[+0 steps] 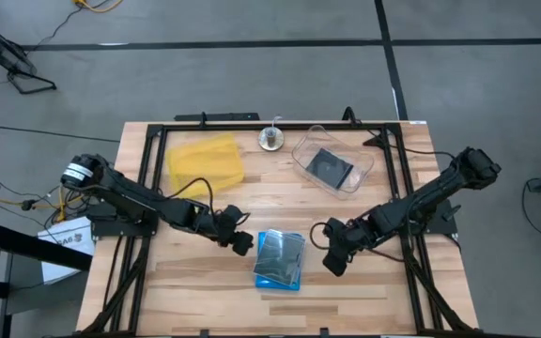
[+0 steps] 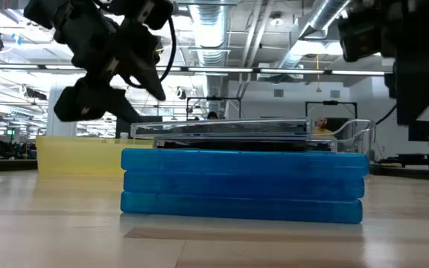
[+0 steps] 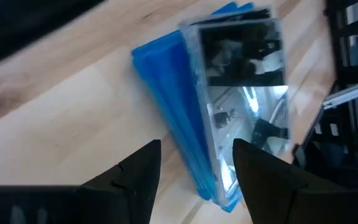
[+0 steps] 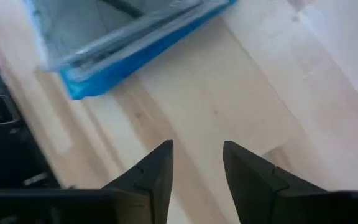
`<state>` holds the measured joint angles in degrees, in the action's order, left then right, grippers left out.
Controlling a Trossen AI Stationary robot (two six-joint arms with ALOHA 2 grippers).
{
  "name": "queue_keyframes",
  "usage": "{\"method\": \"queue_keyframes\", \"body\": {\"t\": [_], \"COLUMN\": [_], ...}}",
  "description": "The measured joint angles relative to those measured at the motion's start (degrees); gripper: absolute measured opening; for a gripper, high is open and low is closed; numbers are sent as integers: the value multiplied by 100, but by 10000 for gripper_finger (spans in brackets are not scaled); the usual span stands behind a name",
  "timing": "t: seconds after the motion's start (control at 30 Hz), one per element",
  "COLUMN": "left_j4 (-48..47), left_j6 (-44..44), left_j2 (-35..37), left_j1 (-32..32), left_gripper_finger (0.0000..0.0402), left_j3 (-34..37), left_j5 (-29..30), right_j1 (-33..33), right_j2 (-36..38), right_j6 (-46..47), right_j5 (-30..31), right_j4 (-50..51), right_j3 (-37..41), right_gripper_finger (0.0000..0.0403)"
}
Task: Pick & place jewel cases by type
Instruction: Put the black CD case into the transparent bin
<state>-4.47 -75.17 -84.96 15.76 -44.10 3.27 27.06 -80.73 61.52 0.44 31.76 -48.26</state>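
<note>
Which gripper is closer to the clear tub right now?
Right. The right gripper sits in front of the clear tub, just right of the stack of jewel cases. The left gripper is on the stack's left side, farther from the tub.

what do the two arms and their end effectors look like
Both arms are dark, jointed and slim, with black cables along them. The left end effector and right end effector each end in two black wedge-shaped fingers. The left arm's base carries a silvery round part with yellow wires.

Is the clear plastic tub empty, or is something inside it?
Not empty. In the high view, the clear tub holds one dark jewel case lying flat inside.
</note>
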Motion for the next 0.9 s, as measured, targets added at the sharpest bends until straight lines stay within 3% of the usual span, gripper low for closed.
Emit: {"method": "queue_keyframes", "body": {"t": [0.2, 0.4, 0.67, 0.8, 0.9], "left_j4": [179, 699, 930, 933, 1545], "left_j6": [-202, -379, -706, -1189, -1442], "left_j2": [-167, -471, -479, -396, -44], "left_j1": [120, 409, 717, 1014, 1232], "left_gripper_finger": [193, 193, 193, 193, 193], "left_j3": [2, 0, 81, 363, 686], "left_j5": [-28, -186, 71, 81, 298], "right_j1": [-18, -7, -65, -51, 9], "right_j2": [-52, -118, -247, -472, -629], "right_j6": [-183, -524, -964, -1084, -1093], "right_j5": [433, 451, 562, 559, 444], "right_j4": [-530, -729, -998, -1155, -1180], "right_j3": [138, 148, 146, 141, 141], "right_gripper_finger": [90, 46, 7, 4, 5]}}
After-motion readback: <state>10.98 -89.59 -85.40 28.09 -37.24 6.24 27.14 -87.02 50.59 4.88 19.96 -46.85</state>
